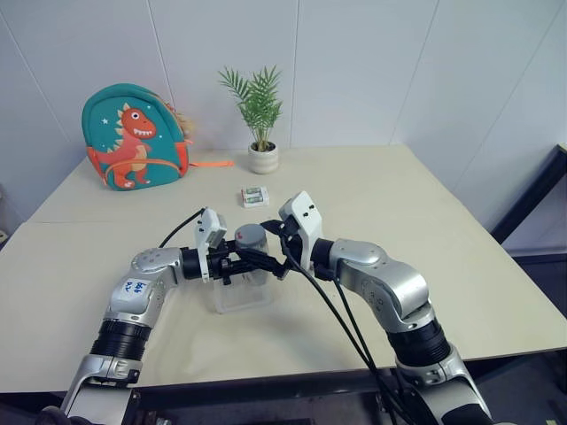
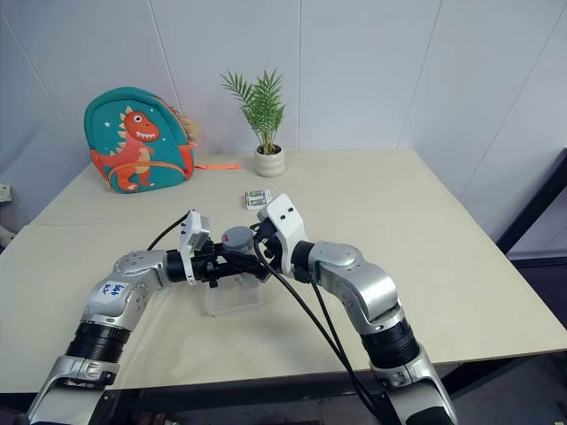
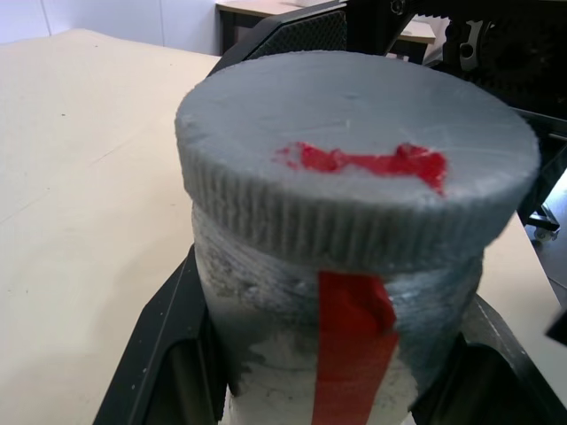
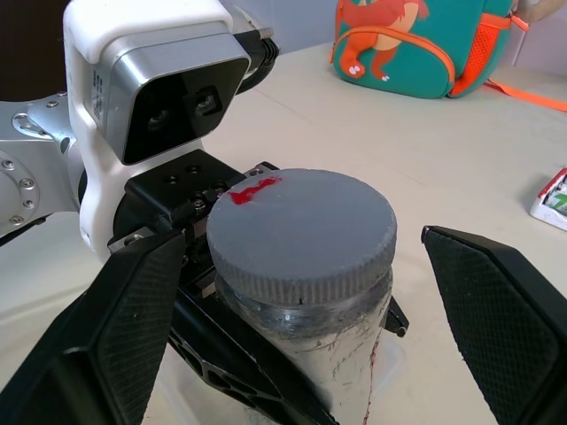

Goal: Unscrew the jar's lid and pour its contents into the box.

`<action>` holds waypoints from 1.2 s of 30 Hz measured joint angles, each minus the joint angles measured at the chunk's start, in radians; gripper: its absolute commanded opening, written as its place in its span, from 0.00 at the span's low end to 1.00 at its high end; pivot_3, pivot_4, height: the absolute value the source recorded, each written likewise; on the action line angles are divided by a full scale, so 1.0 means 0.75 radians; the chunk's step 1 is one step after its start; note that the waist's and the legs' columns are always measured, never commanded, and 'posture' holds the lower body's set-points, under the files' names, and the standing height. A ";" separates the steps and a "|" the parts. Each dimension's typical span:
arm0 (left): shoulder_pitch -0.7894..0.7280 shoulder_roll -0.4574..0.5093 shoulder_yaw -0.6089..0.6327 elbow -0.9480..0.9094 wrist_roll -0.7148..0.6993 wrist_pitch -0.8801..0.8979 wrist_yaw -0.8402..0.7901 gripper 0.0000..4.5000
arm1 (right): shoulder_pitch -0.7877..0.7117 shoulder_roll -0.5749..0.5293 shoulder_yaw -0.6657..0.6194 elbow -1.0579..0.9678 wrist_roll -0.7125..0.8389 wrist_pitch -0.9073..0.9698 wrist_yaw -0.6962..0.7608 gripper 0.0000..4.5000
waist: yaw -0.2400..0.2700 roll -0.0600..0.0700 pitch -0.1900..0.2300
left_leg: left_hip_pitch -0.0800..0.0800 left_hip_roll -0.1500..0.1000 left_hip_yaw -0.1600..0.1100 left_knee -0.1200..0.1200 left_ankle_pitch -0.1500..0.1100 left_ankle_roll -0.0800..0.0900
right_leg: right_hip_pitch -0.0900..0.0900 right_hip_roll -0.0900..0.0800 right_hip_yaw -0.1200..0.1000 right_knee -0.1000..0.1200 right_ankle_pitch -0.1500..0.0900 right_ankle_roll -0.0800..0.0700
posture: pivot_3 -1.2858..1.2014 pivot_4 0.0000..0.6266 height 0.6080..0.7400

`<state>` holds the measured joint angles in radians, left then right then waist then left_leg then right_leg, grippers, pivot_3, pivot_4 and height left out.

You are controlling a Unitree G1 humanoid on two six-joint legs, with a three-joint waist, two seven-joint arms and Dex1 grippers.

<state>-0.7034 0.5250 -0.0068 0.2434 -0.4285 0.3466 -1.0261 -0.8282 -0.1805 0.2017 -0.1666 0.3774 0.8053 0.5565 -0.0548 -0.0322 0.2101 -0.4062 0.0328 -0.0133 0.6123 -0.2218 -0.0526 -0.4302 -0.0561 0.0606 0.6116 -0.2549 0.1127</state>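
Left end effector (image 1: 252,262) clamps the jar (image 4: 310,354); right end effector (image 4: 310,292) gapes wide around its lid (image 4: 301,230), seemingly untouching.

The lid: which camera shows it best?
The left wrist view: the lid appears large, its ribbed edge and red mark plain. The right wrist view also shows it whole, between the right end effector's open fingers. In the head views it is a small grey disc.
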 measured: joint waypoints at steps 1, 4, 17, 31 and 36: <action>0.000 0.000 0.000 0.000 0.000 0.001 0.000 0.45 | 0.000 0.003 0.000 0.000 0.000 0.000 0.000 0.87 | 0.000 0.000 0.000 | 0.000 0.000 0.000 0.000 0.000 0.000 | 0.000 0.000 0.000 0.000 0.000 0.000 | 0.52 0.24 1.00; 0.000 0.000 0.000 0.000 0.000 0.001 0.000 0.45 | 0.000 0.013 0.000 0.000 0.001 0.000 0.000 0.66 | -0.001 0.000 0.000 | 0.000 0.000 0.000 0.000 0.000 0.000 | 0.000 0.000 0.000 0.000 0.000 0.000 | 0.52 0.24 1.00; 0.000 0.001 0.004 -0.011 0.000 0.004 -0.020 0.45 | 0.000 -0.002 -0.013 0.008 0.000 -0.028 0.068 0.57 | 0.000 0.000 0.000 | 0.000 0.000 0.000 0.000 0.000 0.000 | 0.000 0.000 0.000 0.000 0.000 0.000 | 0.52 0.24 1.00; 0.020 0.047 -0.005 -0.186 -0.068 0.040 -0.299 0.45 | -0.201 -0.226 -0.011 0.333 0.072 -0.303 0.879 0.57 | -0.004 0.000 0.000 | 0.000 0.000 0.000 0.000 0.000 0.000 | 0.000 0.001 0.000 0.000 -0.001 0.001 | 0.52 0.24 1.00; 0.069 0.051 -0.008 -0.239 -0.071 0.075 -0.297 0.45 | -0.199 -0.226 0.003 0.377 0.073 -0.316 0.956 0.57 | -0.002 0.000 0.000 | 0.000 0.000 0.000 0.000 0.000 0.000 | 0.000 0.001 0.000 0.000 -0.001 0.001 | 0.52 0.24 1.00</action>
<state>-0.6512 0.5634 -0.0125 0.0644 -0.4817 0.4029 -1.2491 -0.9777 -0.3502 0.2036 0.1162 0.4324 0.5681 1.2736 -0.0561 -0.0319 0.2104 -0.4063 0.0329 -0.0136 0.6123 -0.2220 -0.0524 -0.4302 -0.0556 0.0605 0.6115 -0.2555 0.1133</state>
